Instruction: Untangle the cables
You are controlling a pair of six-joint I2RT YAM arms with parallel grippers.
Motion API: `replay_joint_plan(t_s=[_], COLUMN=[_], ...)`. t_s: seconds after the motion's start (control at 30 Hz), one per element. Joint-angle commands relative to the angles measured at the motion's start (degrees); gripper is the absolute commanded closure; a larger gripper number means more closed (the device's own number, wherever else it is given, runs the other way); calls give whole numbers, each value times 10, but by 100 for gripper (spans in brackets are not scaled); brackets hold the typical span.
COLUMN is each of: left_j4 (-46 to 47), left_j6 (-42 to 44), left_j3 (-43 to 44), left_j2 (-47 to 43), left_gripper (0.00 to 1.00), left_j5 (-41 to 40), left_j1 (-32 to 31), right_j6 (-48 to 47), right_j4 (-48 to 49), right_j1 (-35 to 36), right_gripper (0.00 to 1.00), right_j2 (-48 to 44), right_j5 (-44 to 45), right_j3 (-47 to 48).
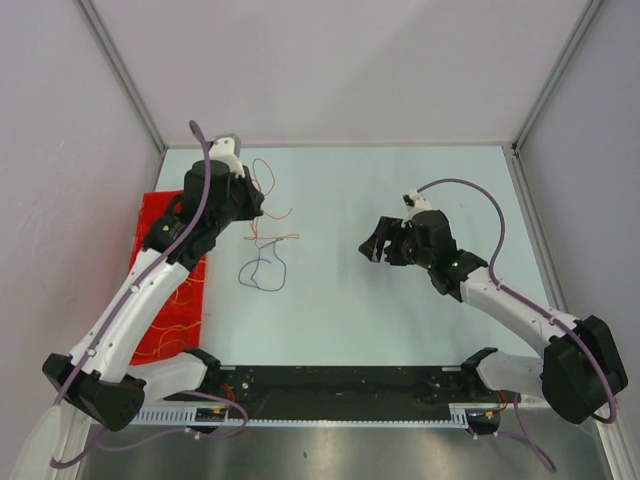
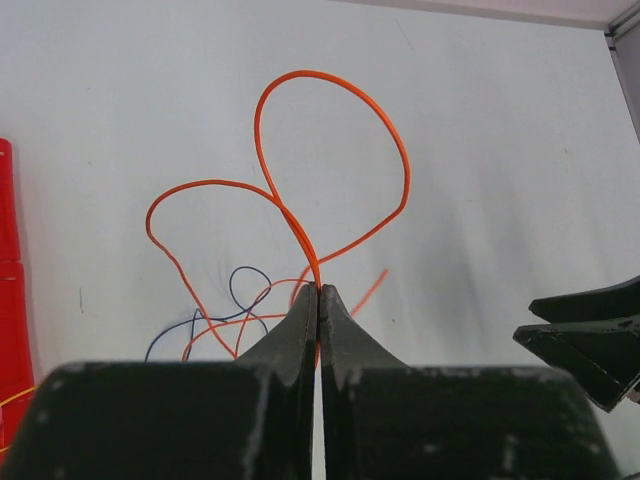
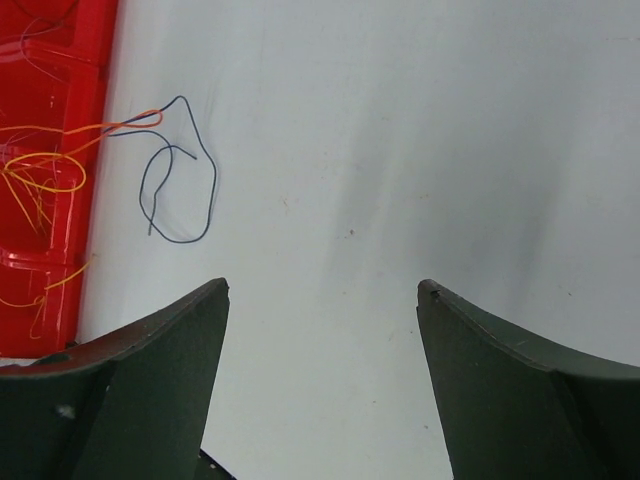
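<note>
My left gripper is shut on an orange cable, which rises from the fingertips in two big loops above the table. In the top view this gripper hangs at the left rear, with the orange cable curling beside it and trailing down toward a dark blue cable on the table. The dark blue cable crosses the orange strands behind the left fingers. My right gripper is open and holds nothing, hovering mid-table to the right of the cables. Its wrist view shows the dark blue cable far off at the upper left.
A red tray lies along the table's left edge under the left arm, holding several thin orange and yellow wires. The right gripper's fingers show at the right edge of the left wrist view. Walls close off the table's back and sides.
</note>
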Motion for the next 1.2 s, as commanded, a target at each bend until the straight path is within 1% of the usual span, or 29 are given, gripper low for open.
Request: replay_joint_plan(t_s=[0.0, 0.17, 0.2, 0.23, 0.27, 0.3, 0.33, 0.37, 0.4, 0.43, 0.47, 0.5, 0.53, 0.57, 0.63, 0.73, 0.8, 0.87, 0.97, 1.0, 1.07, 1.1, 1.17], left_j4=[-14, -21, -21, -17, -17, -15, -15, -16, -17, -18, -18, -18, -19, -21, -24, -22, -30, -39, -60, -68, -91, -95, -110], left_j6=[21, 22, 21, 20, 17, 17, 16, 12, 11, 9, 10, 11, 15, 16, 16, 17, 24, 31, 45, 53, 65, 74, 89], left_j3=[8, 10, 9, 9, 8, 7, 8, 10, 12, 11, 11, 10, 10, 11, 13, 15, 35, 56, 122, 173, 229, 282, 335], left_j2=[-29, -39, -40, -43, -45, -46, -45, -47, -47, -48, -51, -53, -53, -51, -51, -52, -49, -46, -33, -18, -2, 6, 29], left_gripper=[100, 100, 100, 100, 100, 99, 100, 100, 100, 100, 100, 100, 100, 100, 100, 100, 100, 100, 100, 99, 100, 100, 100], left_j5=[-8, -7, -6, -4, 3, 5, 7, 8, 7, 9, 9, 9, 8, 3, 0, -3, -9, -13, -29, -32, -43, -48, -70], left_j1=[12, 17, 17, 17, 17, 17, 17, 17, 17, 17, 17, 17, 17, 18, 18, 18, 20, 24, 32, 37, 46, 48, 53], right_j6=[-19, -43, -25, -1, 37, 107, 167, 107, 41, -44, -52, -43, -9, -15, -48, -36, -38, -40, -29, -28, -24, -23, -22], right_j4=[-39, -80, -83, -77, 31, 131, 195, 35, -72, -150, -146, -135, -133, -145, -174, -167, -167, -169, -156, -152, -145, -142, -137], right_j1=[11, 50, 46, -12, -62, -91, -102, -79, -39, 16, 25, -6, -20, 0, 33, 31, 48, 62, 78, 85, 92, 95, 99], right_gripper=[19, 18, 15, 3, 4, 15, 20, 20, 15, 6, 2, 5, 9, 9, 7, 7, 7, 7, 6, 6, 6, 6, 6], right_j2=[-18, -33, -34, -34, -27, -18, -8, -19, -29, -39, -42, -42, -41, -46, -49, -36, -30, -22, -18, -18, -17, -16, -15], right_j5=[35, 107, 90, 28, -218, -316, -351, -229, -104, 16, 17, -56, -66, -29, 66, 23, 36, 66, 76, 76, 102, 106, 108], right_j3=[32, 68, 72, 70, 36, 13, 10, 44, 129, 156, 162, 153, 153, 155, 164, 152, 148, 142, 123, 119, 110, 107, 101])
